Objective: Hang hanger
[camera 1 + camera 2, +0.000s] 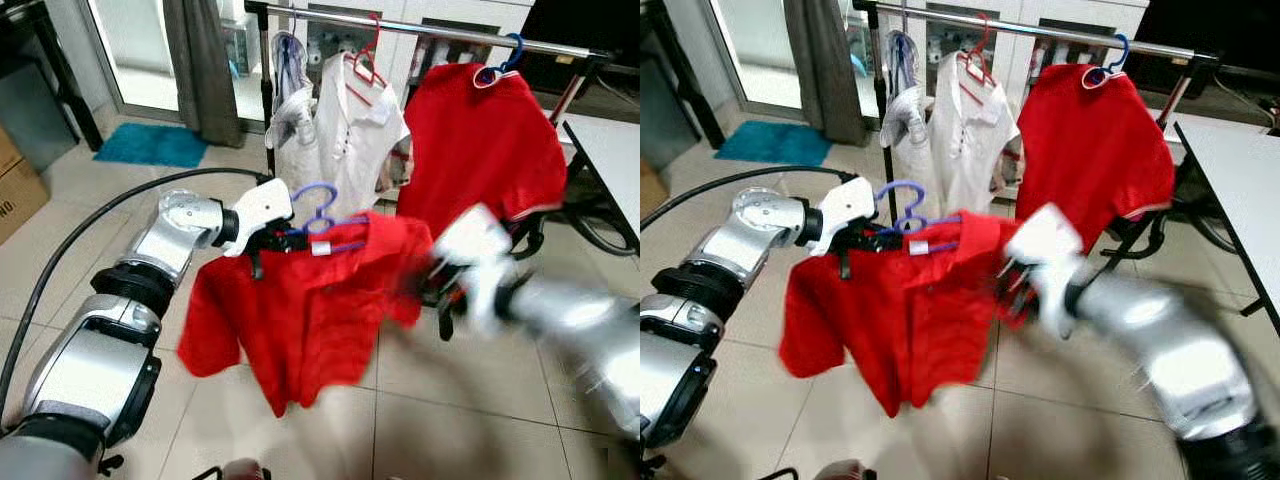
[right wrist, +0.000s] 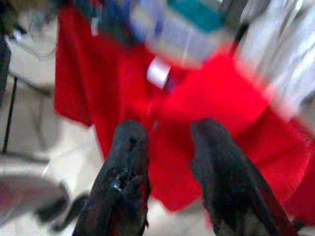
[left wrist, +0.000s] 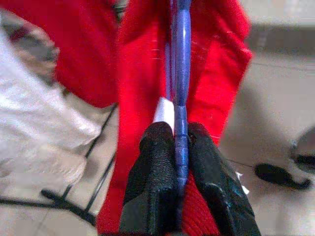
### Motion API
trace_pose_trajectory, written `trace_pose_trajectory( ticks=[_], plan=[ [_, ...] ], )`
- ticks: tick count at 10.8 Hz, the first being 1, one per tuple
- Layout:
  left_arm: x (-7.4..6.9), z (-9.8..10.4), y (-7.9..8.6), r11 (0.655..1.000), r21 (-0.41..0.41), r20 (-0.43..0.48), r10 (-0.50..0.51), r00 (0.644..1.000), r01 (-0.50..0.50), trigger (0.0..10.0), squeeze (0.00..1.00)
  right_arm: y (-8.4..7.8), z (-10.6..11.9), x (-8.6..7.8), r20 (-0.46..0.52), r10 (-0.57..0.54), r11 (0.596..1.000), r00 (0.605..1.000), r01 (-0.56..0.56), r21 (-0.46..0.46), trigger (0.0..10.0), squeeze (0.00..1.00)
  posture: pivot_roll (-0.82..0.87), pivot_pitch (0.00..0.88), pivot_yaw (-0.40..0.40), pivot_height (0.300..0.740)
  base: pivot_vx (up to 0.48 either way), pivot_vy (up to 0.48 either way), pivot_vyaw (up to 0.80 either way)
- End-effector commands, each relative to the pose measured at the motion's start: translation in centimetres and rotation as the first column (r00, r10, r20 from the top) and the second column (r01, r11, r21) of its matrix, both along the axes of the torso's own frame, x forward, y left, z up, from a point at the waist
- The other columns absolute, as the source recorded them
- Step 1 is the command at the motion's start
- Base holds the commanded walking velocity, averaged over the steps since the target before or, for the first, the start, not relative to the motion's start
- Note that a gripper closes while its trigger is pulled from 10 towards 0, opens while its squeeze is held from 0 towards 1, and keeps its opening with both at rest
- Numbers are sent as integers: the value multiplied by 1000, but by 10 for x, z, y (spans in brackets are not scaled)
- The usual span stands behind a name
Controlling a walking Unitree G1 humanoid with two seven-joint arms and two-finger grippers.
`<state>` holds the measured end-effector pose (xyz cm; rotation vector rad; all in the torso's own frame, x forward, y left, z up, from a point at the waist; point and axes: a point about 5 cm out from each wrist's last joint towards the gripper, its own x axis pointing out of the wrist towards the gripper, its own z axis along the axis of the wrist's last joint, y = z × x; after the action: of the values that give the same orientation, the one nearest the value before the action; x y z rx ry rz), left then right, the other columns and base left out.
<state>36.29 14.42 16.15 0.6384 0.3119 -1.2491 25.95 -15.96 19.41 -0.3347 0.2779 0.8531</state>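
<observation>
From the left eye view, the robot's left arm reaches forward at chest height; its left pincer [image 1: 268, 240] is pressed together on the shoulder bar of a blue hanger [image 1: 322, 222] that carries a red shirt [image 1: 300, 315]; the shirt hangs free above the tiled floor [image 1: 450, 420], below and in front of a metal rail [image 1: 440, 32]; on that rail hang a white shirt [image 1: 345, 140] on a red hanger and a second red shirt [image 1: 480, 140] on a blue hanger; the right arm is blurred with motion, its right pincer [image 1: 448, 295] close to the held shirt's far shoulder; a worktop [image 1: 610, 150] edge shows at the right.

The right eye view gives the same scene; the blue hook stands up above the left pincer, well below the rail.

In the left wrist view, the two black fingers [image 3: 152, 172] clamp the thin blue hanger bar between them, red cloth falling on both sides, a white label beside the bar.

In the right wrist view, the right pincer's fingers [image 2: 125, 162] stand spread, with nothing between them, pointing at the red cloth; the picture is blurred.

Judging by this, the hanger is light, stiff and thin, so it could twist in the grip; the shirt is soft and will swing; the bar near the hook looks the best place to hold.
</observation>
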Motion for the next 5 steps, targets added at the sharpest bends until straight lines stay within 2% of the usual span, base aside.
trace_pose_trajectory(
  ticks=[1, 2, 3, 5],
  plan=[
    [-2, 12, -4, 996, -3, 25, -92, 995, 92, 0, 0, -2, 20, 0, 72, 51, 998, 996, -53, 29, 10000, 1000, 44, 0, -15, 740, 0, 0, 0],
    [-6, 13, -5, 987, 25, 10, -156, 988, 156, 0, 0, -1, 27, 0, 82, 78, 996, 994, -82, 46, 10000, 1000, 45, 0, -13, 740, 0, 0, 0],
    [-10, 18, -8, 969, 55, 11, -241, 970, 240, 0, 0, 7, 25, -3, 53, 146, 989, 988, -147, 4, 10000, 1000, 49, 0, -17, 740, 0, 0, 0],
    [-15, 26, -16, 940, 77, 12, -334, 943, 332, 0, 0, 25, 14, -4, 0, 201, 980, 980, -201, 0, 10000, 1000, 54, 0, -19, 740, 0, 0, 0]
  ],
)
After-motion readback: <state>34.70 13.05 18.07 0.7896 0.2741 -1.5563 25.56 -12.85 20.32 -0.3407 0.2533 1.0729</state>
